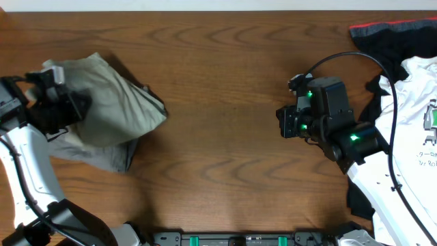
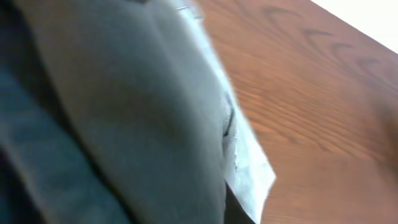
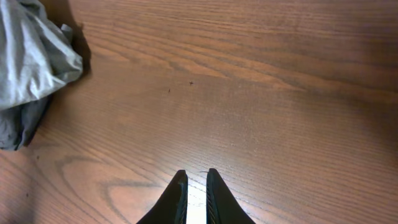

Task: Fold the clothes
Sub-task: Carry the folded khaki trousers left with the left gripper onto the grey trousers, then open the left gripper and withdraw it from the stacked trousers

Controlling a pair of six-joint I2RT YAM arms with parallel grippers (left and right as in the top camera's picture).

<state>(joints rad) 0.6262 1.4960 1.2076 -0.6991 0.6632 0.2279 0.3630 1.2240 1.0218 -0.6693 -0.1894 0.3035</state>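
Observation:
The pale khaki shorts [image 1: 116, 102] lie bunched at the table's left, on top of darker grey shorts [image 1: 102, 156]. My left gripper [image 1: 68, 108] sits in the khaki cloth at its left edge and appears shut on it. The left half or so of the left wrist view is filled with the khaki fabric [image 2: 143, 112], which hides the fingers. My right gripper [image 1: 281, 123] is right of centre, shut and empty above bare wood [image 3: 196, 186]. The right wrist view shows the khaki shorts [image 3: 31, 56] and the grey shorts [image 3: 18, 127] far to the left.
A white printed T-shirt [image 1: 416, 123] and a black red-trimmed garment [image 1: 389, 37] lie piled at the right edge, partly under the right arm. The wooden table [image 1: 225, 82] stretches between the two piles.

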